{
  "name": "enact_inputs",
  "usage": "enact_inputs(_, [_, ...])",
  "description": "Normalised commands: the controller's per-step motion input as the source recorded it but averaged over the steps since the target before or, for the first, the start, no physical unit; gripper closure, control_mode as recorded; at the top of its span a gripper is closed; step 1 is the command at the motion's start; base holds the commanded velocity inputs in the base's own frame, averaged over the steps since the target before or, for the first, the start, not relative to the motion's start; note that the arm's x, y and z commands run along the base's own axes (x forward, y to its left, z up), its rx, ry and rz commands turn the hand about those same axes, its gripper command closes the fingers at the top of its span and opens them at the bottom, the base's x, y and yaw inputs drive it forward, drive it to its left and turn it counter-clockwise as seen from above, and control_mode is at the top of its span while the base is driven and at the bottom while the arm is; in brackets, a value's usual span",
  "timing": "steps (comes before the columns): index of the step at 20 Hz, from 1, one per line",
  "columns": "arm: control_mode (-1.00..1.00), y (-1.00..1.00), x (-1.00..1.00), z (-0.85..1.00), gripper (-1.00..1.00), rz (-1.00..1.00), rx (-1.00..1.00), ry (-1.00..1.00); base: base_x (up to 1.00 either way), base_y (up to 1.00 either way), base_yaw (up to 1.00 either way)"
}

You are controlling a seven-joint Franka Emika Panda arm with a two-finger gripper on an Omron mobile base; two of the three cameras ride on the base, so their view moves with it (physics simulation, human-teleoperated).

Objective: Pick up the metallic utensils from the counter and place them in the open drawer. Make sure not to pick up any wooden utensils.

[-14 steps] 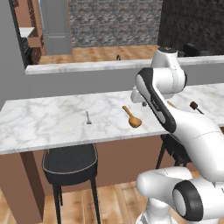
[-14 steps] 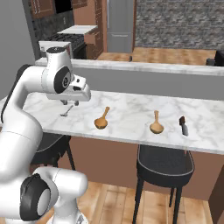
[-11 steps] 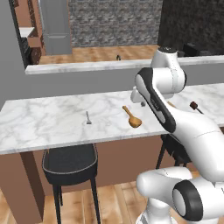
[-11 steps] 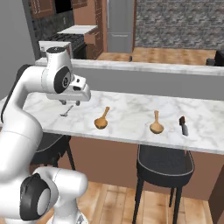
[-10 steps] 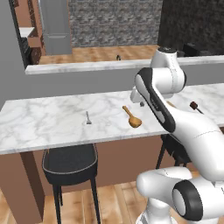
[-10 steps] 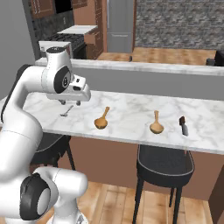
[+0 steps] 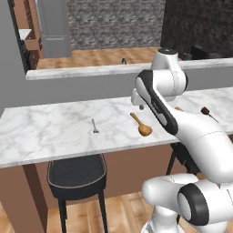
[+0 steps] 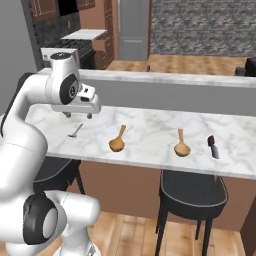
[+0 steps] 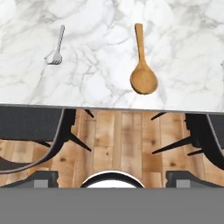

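Marble counter [image 8: 150, 135]: 1 fork [image 8: 76, 131], 2 wooden spoons [image 8: 117, 140], 1 knife [image 8: 212, 146].

Glossy white rounded arm [image 7: 182, 123] with dark grey joint bands.

I see the counter [image 9: 100, 65] as smooth white marble with soft grey veins and a faint sheen. The fork [image 9: 56, 46] looks like pale, thin metal. The wooden spoon [image 9: 142, 65] is matt tan-orange wood, and a second one [image 8: 181, 144] looks the same. The knife [image 8: 212, 146] has a dark handle. The floor [image 9: 118, 140] is planked wood, and the stool seats [image 8: 192, 190] are matt black.
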Motion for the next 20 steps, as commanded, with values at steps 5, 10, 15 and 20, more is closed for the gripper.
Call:
enact_inputs(5, [1.00,0.00,0.00,0.00,-1.00,0.00,0.00,0.00,0.44,0.38,-0.05])
enact_inputs(10, [1.00,0.00,0.00,0.00,-1.00,0.00,0.00,0.00,0.31,0.42,-0.04])
enact_inputs(15, [1.00,0.00,0.00,0.00,-1.00,0.00,0.00,0.00,0.25,0.42,-0.01])
enact_inputs(20, [1.00,0.00,0.00,0.00,-1.00,0.00,0.00,0.00,0.11,0.43,0.00])
